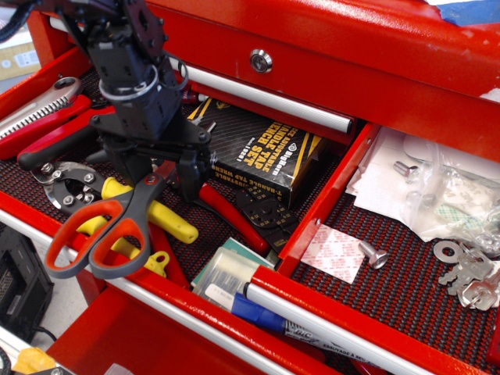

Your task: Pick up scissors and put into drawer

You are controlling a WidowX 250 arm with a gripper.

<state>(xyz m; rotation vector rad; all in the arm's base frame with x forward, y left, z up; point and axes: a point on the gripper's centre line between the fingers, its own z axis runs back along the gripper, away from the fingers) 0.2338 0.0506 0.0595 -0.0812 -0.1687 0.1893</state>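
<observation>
Scissors (109,230) lie in the open red drawer (312,226), loop handles hanging over its front left edge, blades angled up and right across the yellow-handled tool (160,219). The hand (166,173) sits directly over the blade end, fingers on either side of the blades; whether it is clamped on them cannot be told. Right of it lies a black box (266,156).

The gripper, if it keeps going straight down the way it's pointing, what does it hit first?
Most likely the scissors: the gripper points down right over their blades near the pivot. Below them lie the yellow-handled tool and the drawer mat; exact depth is unclear.
</observation>
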